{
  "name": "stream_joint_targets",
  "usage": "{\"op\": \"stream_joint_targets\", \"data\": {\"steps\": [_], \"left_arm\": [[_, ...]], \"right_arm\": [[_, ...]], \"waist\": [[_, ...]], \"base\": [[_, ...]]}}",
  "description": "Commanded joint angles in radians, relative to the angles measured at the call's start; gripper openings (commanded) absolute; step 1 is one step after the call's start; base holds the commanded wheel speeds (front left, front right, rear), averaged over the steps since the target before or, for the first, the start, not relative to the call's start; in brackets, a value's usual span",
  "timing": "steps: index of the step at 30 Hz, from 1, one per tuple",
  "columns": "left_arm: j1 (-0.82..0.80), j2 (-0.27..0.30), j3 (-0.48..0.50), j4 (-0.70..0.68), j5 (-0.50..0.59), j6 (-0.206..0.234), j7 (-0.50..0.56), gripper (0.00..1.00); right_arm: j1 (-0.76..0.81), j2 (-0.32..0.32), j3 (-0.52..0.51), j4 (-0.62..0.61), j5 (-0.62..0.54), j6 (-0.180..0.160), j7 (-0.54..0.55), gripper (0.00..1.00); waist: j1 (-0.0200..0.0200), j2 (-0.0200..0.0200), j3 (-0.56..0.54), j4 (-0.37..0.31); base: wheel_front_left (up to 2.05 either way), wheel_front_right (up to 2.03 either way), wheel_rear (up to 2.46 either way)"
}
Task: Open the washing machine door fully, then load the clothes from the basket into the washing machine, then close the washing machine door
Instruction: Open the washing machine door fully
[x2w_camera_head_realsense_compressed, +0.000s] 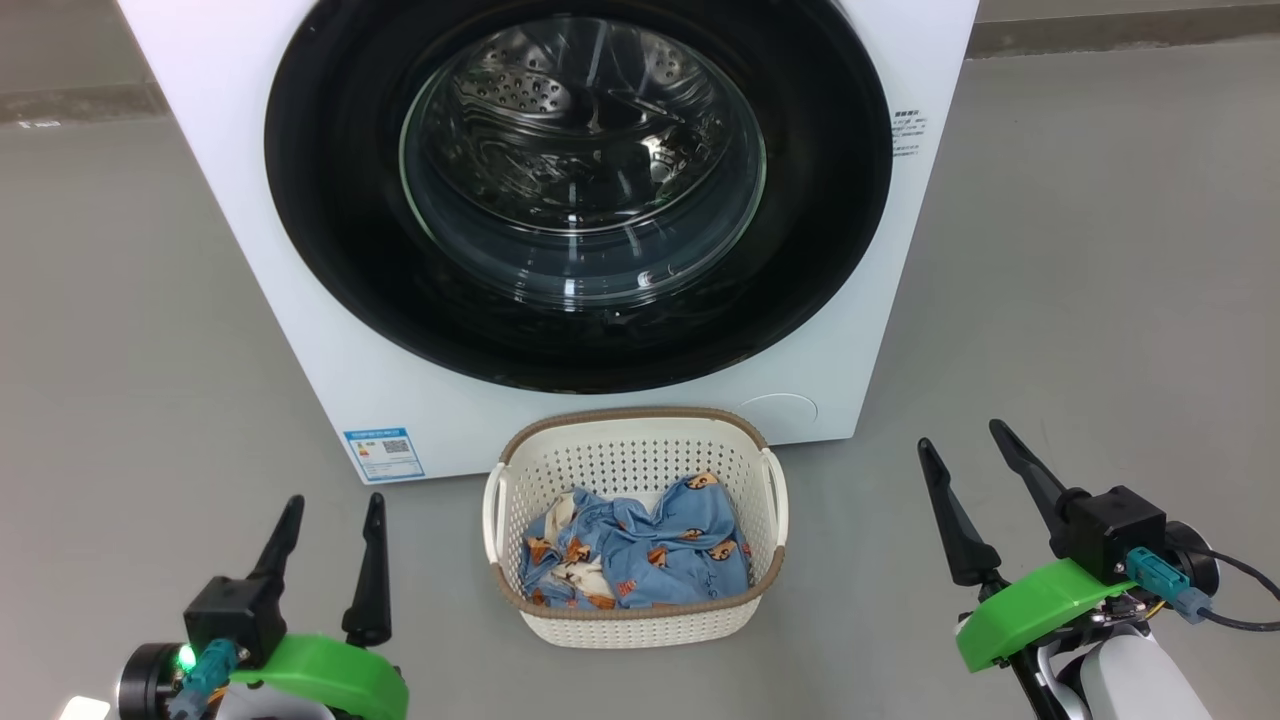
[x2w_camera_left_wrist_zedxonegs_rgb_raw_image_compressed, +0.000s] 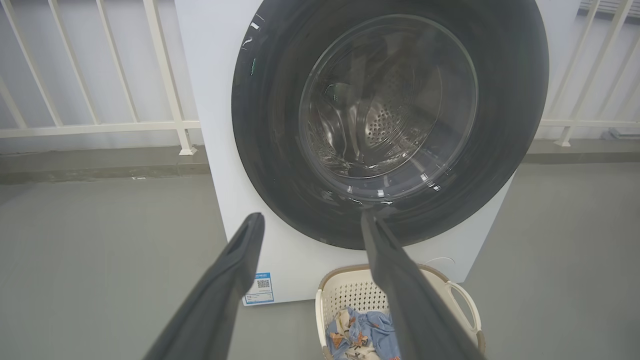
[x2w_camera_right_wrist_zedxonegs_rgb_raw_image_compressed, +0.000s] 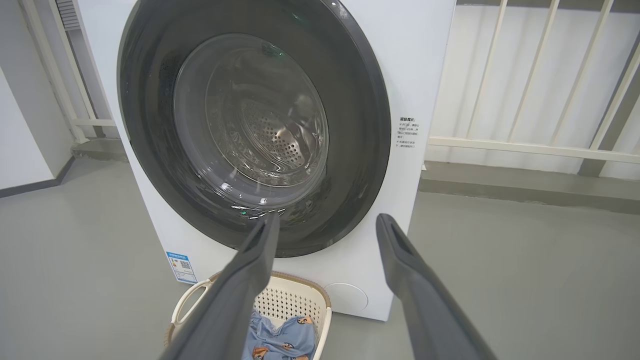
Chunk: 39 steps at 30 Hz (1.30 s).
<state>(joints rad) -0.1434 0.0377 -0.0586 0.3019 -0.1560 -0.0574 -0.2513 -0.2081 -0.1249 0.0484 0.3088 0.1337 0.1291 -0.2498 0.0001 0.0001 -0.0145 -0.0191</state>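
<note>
The white washing machine (x2w_camera_head_realsense_compressed: 250, 200) (x2w_camera_left_wrist_zedxonegs_rgb_raw_image_compressed: 210, 75) (x2w_camera_right_wrist_zedxonegs_rgb_raw_image_compressed: 420, 60) stands straight ahead on the floor. Its round black-rimmed door (x2w_camera_head_realsense_compressed: 330, 200) (x2w_camera_left_wrist_zedxonegs_rgb_raw_image_compressed: 270, 125) (x2w_camera_right_wrist_zedxonegs_rgb_raw_image_compressed: 360, 125) stands slightly ajar, with the steel drum showing through the glass. The cream basket (x2w_camera_head_realsense_compressed: 640, 455) (x2w_camera_left_wrist_zedxonegs_rgb_raw_image_compressed: 350, 290) (x2w_camera_right_wrist_zedxonegs_rgb_raw_image_compressed: 290, 300) sits on the floor right below the door. Blue printed clothes (x2w_camera_head_realsense_compressed: 640, 555) (x2w_camera_left_wrist_zedxonegs_rgb_raw_image_compressed: 360, 330) (x2w_camera_right_wrist_zedxonegs_rgb_raw_image_compressed: 280, 340) lie crumpled inside it. My left gripper (x2w_camera_head_realsense_compressed: 333, 502) (x2w_camera_left_wrist_zedxonegs_rgb_raw_image_compressed: 310, 220) hovers open to the basket's left. My right gripper (x2w_camera_head_realsense_compressed: 960, 435) (x2w_camera_right_wrist_zedxonegs_rgb_raw_image_compressed: 327, 220) hovers open to its right. Both hold nothing.
A blue label sticker (x2w_camera_head_realsense_compressed: 384, 452) is on the washer's lower left corner. A white railing (x2w_camera_left_wrist_zedxonegs_rgb_raw_image_compressed: 100, 125) (x2w_camera_right_wrist_zedxonegs_rgb_raw_image_compressed: 525, 145) runs behind the machine. Bare grey floor (x2w_camera_head_realsense_compressed: 1100, 300) spreads on both sides of the washer.
</note>
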Motion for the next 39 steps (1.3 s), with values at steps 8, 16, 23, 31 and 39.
{"op": "stream_joint_targets", "data": {"steps": [8,16,23,31,39], "left_arm": [[-0.042,0.013,0.035,-0.012,-0.008,-0.004,-0.010,1.00],[-0.045,0.015,0.035,-0.002,-0.003,-0.003,-0.010,1.00],[-0.046,0.015,0.038,0.000,-0.004,-0.005,-0.010,1.00],[-0.046,0.014,0.039,0.007,-0.007,-0.011,-0.010,1.00],[-0.043,0.014,0.036,0.000,-0.018,-0.017,-0.010,1.00]], "right_arm": [[-0.032,-0.001,0.021,-0.017,0.011,0.002,-0.012,1.00],[-0.033,-0.003,0.018,-0.015,0.014,0.002,-0.012,1.00],[-0.033,-0.001,0.014,-0.016,0.012,0.002,-0.012,1.00],[-0.031,0.000,0.009,-0.017,0.011,0.002,-0.012,1.00],[-0.028,0.000,0.004,-0.019,0.011,0.002,-0.012,1.00]], "waist": [[-0.0001,-0.0001,-0.001,0.000],[-0.0001,-0.0001,-0.002,0.000],[-0.0001,-0.0001,0.000,0.000],[-0.0001,-0.0001,0.000,0.000],[-0.0001,-0.0001,0.000,-0.003]], "base": [[0.00,0.00,0.00],[0.28,0.28,-0.57],[0.86,0.86,-1.72],[1.20,1.20,-2.40],[0.79,0.79,-1.59]]}}
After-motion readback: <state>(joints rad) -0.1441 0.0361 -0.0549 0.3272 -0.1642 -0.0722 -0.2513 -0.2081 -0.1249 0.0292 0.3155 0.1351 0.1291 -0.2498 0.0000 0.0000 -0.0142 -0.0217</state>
